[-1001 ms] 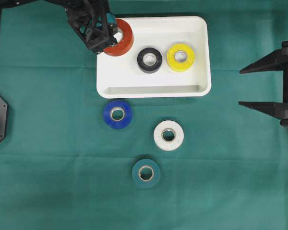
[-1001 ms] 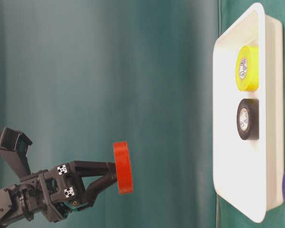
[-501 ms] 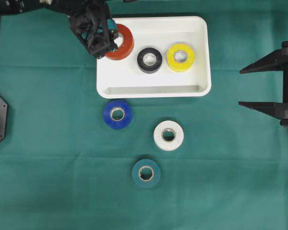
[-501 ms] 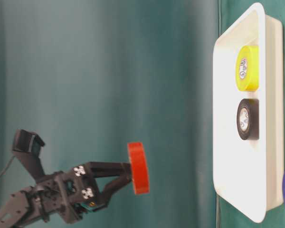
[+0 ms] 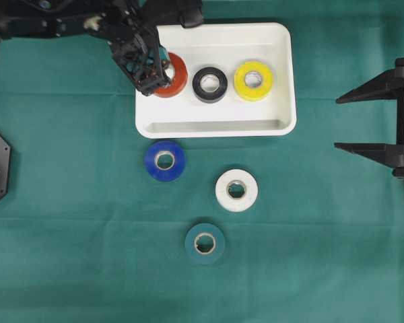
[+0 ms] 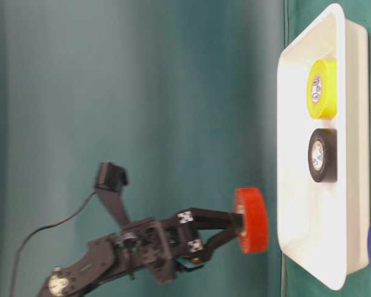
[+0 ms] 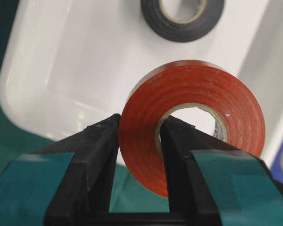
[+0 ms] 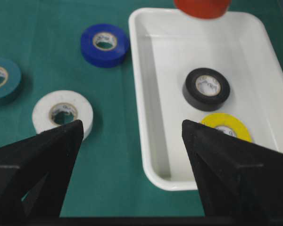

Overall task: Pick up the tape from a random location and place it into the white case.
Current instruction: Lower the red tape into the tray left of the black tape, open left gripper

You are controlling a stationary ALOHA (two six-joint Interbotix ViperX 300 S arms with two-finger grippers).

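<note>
Red roll of glossy vinyl tape point(image 7: 193, 117), a light, rigid ring, hangs above the left end of the shallow white plastic case point(image 5: 276, 124), not yet set down. The left gripper point(image 7: 139, 141) clamps its wall, one finger in the cardboard core, one outside, the surest hold on a slick roll. The right gripper point(image 8: 132, 136) is spread wide, empty.

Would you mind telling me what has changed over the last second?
The left gripper, still shut on the red tape, carried it further over the white case and down towards its floor, not yet touching. The right gripper stayed open and still; the other rolls are unmoved.
</note>
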